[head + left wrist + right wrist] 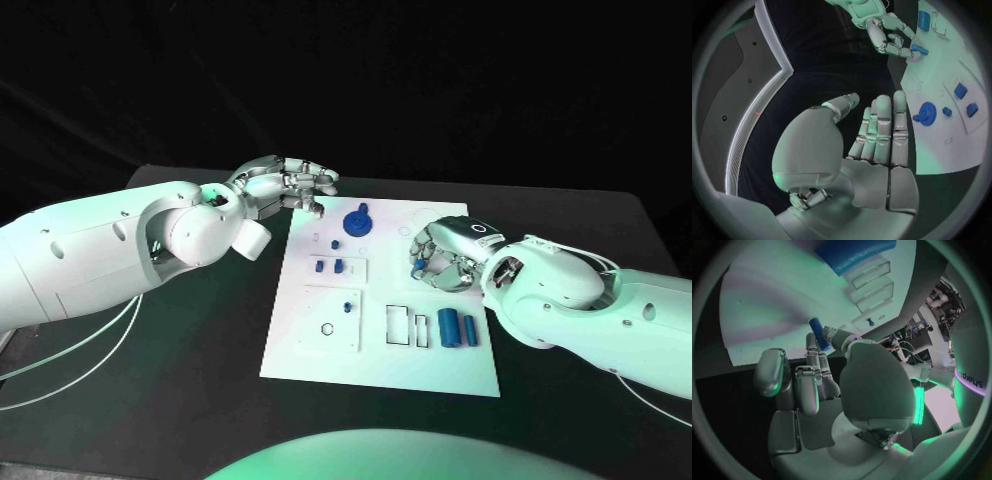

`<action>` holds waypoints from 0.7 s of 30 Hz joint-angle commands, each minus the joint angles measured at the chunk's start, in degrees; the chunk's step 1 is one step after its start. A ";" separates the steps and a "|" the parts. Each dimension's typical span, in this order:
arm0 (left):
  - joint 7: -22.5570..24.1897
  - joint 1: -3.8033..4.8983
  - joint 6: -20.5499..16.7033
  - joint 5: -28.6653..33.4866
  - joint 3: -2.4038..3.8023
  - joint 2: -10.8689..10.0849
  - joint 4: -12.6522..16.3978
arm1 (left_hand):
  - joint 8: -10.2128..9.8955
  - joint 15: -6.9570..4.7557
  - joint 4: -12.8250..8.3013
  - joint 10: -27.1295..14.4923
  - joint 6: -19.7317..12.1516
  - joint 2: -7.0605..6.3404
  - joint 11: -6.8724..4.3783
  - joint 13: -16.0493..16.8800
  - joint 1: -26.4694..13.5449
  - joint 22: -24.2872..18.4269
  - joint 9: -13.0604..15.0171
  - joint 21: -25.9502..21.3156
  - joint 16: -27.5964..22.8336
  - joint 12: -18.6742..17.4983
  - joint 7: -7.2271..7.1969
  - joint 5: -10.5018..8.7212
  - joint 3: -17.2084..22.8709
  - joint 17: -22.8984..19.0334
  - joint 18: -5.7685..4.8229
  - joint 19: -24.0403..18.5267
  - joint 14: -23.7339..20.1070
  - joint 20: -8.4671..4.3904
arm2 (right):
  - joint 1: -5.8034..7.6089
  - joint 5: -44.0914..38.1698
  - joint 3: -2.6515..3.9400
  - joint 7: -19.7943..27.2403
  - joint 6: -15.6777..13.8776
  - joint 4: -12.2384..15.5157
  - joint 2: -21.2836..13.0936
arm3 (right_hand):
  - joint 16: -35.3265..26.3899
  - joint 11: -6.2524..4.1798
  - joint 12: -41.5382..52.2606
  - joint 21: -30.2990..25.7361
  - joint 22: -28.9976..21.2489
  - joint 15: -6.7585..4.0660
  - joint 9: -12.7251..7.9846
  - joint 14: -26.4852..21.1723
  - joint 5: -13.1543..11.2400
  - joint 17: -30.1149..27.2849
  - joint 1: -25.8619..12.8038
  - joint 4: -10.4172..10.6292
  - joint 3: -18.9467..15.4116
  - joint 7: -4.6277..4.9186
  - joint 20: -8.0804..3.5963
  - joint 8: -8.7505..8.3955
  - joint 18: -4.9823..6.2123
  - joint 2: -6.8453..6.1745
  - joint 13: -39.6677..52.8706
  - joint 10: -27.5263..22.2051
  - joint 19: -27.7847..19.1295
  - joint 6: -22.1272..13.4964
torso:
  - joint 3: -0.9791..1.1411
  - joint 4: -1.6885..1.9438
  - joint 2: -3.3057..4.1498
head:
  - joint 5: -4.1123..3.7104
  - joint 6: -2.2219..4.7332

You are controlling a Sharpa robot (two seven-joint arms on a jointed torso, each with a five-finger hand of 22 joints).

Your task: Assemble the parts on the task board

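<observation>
The white task board point(378, 345) lies in the middle of the table. My right hand point(441, 254) hovers at the board's right edge and pinches a short blue peg point(415, 266) between thumb and a finger; the right wrist view shows the peg point(819, 334) at the fingertips, just over the board point(767, 300). My left hand point(289, 184) hangs over the board's far left corner, holding nothing. In its wrist view the left hand point(873, 135) has straight fingers with the thumb apart. A blue round gear-like part point(359, 220) stands near the far edge.
Two small blue blocks point(329, 266) sit in a marked field on the board's left half. Two blue cylinders point(459, 327) lie by empty slots point(405, 325) near the right front. Black table surrounds the board.
</observation>
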 commanded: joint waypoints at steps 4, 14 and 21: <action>0.18 0.02 0.94 0.33 0.03 0.10 -0.03 | 0.28 0.18 0.00 -0.25 -0.38 0.08 0.12 -0.05 -0.63 -0.08 0.07 -0.16 -0.21 0.21 -0.08 -0.01 -0.17 -0.05 0.56 0.42 -0.12 0.08 | 1.09 0.71 0.36 -0.39 -3.77 3.03 -1.18 | 0.34 -0.02 0.24 0.15 2.01 -0.46 0.14 3.61 -0.56 3.36 0.25 0.03 0.48 -0.02 -0.38 0.20 -0.20 0.66 -0.03 0.46 -0.05 0.26 | -0.03 -0.06 -0.09 | -0.02 0.03; 0.20 0.00 1.03 0.35 -0.02 0.20 -0.38 | 0.28 0.18 0.00 -0.25 -0.38 0.08 0.12 -0.05 -0.63 -0.08 0.07 -0.16 -0.21 0.21 -0.08 -0.01 -0.17 -0.05 0.56 0.42 -0.12 0.08 | 1.34 1.55 0.57 0.52 -4.09 7.23 0.30 | 0.37 -0.04 0.06 0.13 2.03 -0.48 0.24 3.63 -0.72 3.42 0.29 0.04 0.60 -0.03 -0.42 0.19 -0.21 0.67 -0.02 0.38 -0.05 0.13 | 0.02 -0.11 -0.09 | 0.24 0.16; 0.33 -0.02 1.31 0.49 -0.04 0.82 -0.83 | 0.45 0.18 0.03 -0.27 -0.47 0.19 0.12 -0.08 -0.61 -0.15 0.12 -0.28 -0.23 0.26 -0.07 0.02 -0.17 -0.08 0.57 0.44 -0.16 0.09 | -0.32 0.69 0.51 2.03 -3.87 7.66 5.57 | 0.29 -0.04 -0.15 -0.31 1.85 -0.51 0.43 3.59 -0.33 3.20 0.57 -0.15 0.88 0.02 -0.48 0.22 -0.13 0.79 0.02 0.38 -0.20 0.02 | -0.09 -0.06 -0.10 | 0.50 0.33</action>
